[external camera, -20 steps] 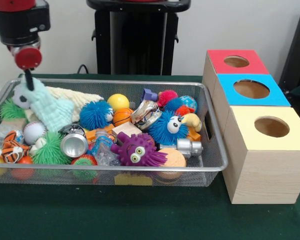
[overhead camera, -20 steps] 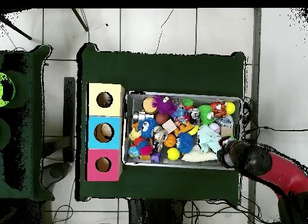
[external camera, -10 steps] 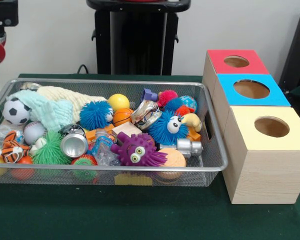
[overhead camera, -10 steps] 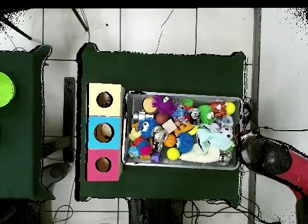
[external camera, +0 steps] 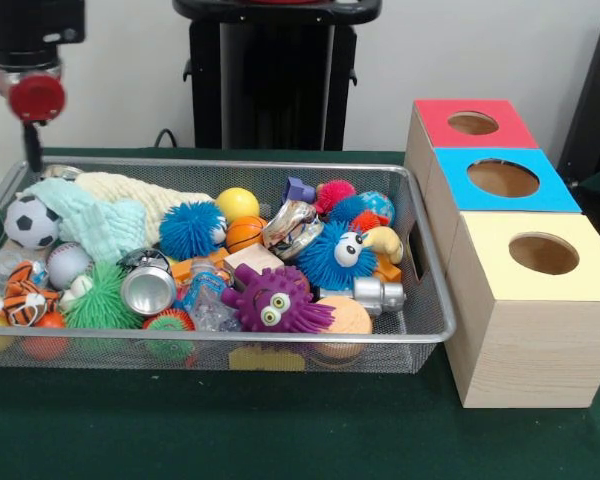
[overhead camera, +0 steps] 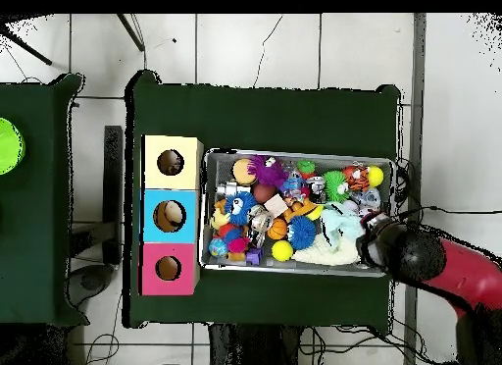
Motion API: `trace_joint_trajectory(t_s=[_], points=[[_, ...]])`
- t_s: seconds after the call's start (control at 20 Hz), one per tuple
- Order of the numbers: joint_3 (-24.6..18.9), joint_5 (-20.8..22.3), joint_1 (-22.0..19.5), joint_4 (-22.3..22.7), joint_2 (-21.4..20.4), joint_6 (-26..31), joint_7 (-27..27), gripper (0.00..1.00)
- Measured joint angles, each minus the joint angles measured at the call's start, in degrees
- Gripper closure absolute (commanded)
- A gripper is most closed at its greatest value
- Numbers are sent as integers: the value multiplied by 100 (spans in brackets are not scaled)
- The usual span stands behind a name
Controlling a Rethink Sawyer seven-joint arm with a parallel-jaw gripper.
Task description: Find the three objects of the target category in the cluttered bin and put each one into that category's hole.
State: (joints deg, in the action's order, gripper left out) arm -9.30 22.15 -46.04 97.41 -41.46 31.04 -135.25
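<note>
A wire mesh bin (external camera: 220, 163) (overhead camera: 294, 153) is packed with toys. At its left lie a mint cloth (external camera: 90, 222) (overhead camera: 338, 229), a cream cloth (external camera: 150, 198), a soccer ball (external camera: 32, 220) and a baseball (external camera: 68, 263). A yellow ball (external camera: 237, 204) and a small basketball (external camera: 245, 233) sit mid-bin, beside a blue spiky ball (external camera: 190, 228). A purple spiky monster (external camera: 275, 300) lies at the front. My gripper (external camera: 27, 150) (overhead camera: 377, 245) hangs above the bin's far left corner, holding nothing. Three boxes with holes stand right of the bin: red (external camera: 440, 112), blue (external camera: 460, 190) and yellow (external camera: 490, 235).
Also in the bin are a metal can (external camera: 148, 290), a green spiky ball (external camera: 105, 295), a tiger toy (external camera: 25, 290) and a blue one-eyed monster (external camera: 335, 255). The black pedestal (external camera: 270, 80) rises behind the bin. Green cloth covers the table (external camera: 280, 430).
One second ago the gripper held the mint cloth up; the cloth now lies back in the bin. The gripper swung out past the bin's left end and has returned over the corner.
</note>
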Motion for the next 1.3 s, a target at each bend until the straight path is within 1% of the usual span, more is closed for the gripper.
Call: trace_joint_trajectory(t_s=[0.25,0.4,0.5,0.65,0.85,1.05,1.2,1.3], points=[[12,-86,373,243,-98,-8,0,100],[8,-175,553,370,-88,-60,0,100],[-9,-201,555,381,-40,-70,0,100],[-74,-250,362,355,147,-71,0,100],[-50,-303,222,407,270,-108,0,100],[37,-420,357,530,351,-376,0,100],[45,-557,553,646,420,-687,0,100],[50,-712,763,747,471,-948,0,100]])
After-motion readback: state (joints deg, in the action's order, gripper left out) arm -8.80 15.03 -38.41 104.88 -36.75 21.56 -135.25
